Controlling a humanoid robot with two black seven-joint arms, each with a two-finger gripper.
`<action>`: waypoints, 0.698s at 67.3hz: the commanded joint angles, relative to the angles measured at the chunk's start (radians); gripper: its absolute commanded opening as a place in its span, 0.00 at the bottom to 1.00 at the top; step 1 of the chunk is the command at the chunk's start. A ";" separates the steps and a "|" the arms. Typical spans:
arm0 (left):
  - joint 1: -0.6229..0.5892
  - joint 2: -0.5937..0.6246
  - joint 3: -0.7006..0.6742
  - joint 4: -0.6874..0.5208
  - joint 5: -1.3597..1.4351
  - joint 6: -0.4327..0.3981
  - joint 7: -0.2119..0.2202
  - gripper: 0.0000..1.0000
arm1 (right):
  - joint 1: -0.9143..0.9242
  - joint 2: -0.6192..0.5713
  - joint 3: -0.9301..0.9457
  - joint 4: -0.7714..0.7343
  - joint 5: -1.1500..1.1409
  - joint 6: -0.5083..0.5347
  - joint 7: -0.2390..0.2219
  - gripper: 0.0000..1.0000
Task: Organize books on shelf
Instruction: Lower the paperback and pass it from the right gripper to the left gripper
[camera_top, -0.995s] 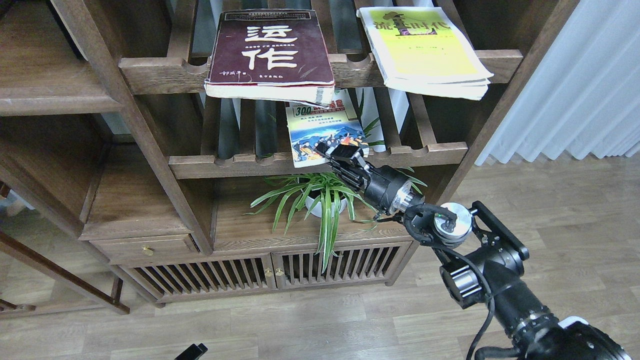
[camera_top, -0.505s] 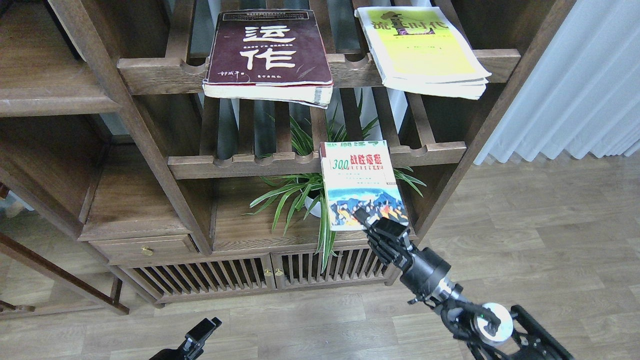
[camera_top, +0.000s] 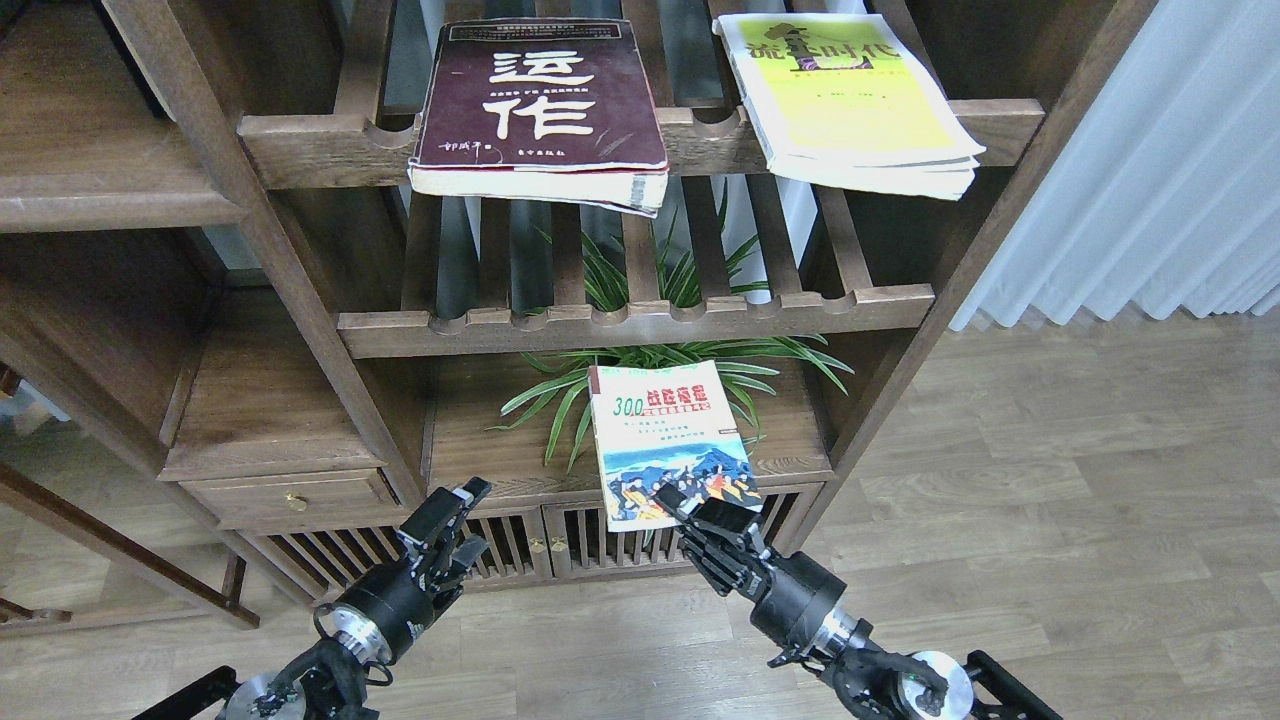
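step: small paperback with "300" and a colourful picture (camera_top: 665, 440) is carried, off the racks, in front of the bookcase's lower middle | right gripper (camera_top: 700, 512) clamped on its bottom edge | left gripper (camera_top: 455, 520) fingers apart, empty | next: probably place it flat on the solid dark-brown wooden shelf (camera_top: 90, 190) at upper left.

Dark wooden shelf (camera_top: 300, 400), seemingly matt

right claw (camera_top: 700, 510) — "300" book (camera_top: 668, 440) pulled off rack, lower-left | left claw (camera_top: 455, 530) risen
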 joint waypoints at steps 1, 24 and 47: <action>0.001 -0.002 0.004 -0.033 0.000 0.000 -0.002 1.00 | 0.004 0.009 -0.007 -0.002 -0.019 0.000 0.000 0.03; -0.025 -0.059 0.012 -0.048 0.003 0.000 0.000 1.00 | 0.005 0.018 -0.026 -0.003 -0.032 0.000 0.000 0.03; -0.097 -0.117 0.032 -0.034 0.012 0.000 0.001 1.00 | 0.005 0.018 -0.028 -0.003 -0.033 0.000 0.000 0.04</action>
